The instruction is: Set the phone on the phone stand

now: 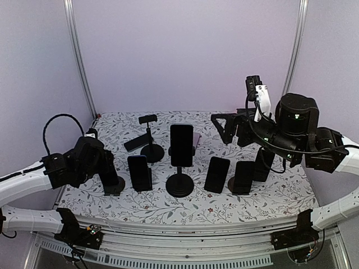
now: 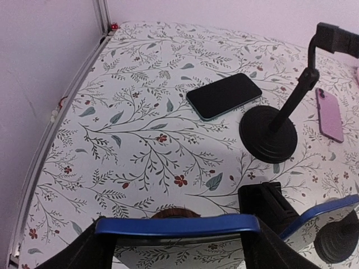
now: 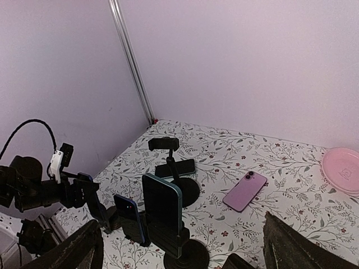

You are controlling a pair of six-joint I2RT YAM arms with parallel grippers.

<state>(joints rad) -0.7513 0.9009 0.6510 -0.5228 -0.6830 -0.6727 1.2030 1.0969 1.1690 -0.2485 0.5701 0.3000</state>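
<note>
Floral table [image 2: 140, 129] beneath, blue phone [image 2: 176, 225] clamped between left hand's [image 2: 175, 240] fingers.

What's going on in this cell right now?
The left gripper has a blue-edged phone across its jaws, low over the left side of the table. The right gripper hangs open and empty above the table. An upright phone already sits on the tall stand, with others upright beside it. The clamp stand is bare. A dark phone and a purple phone lie flat.
</note>
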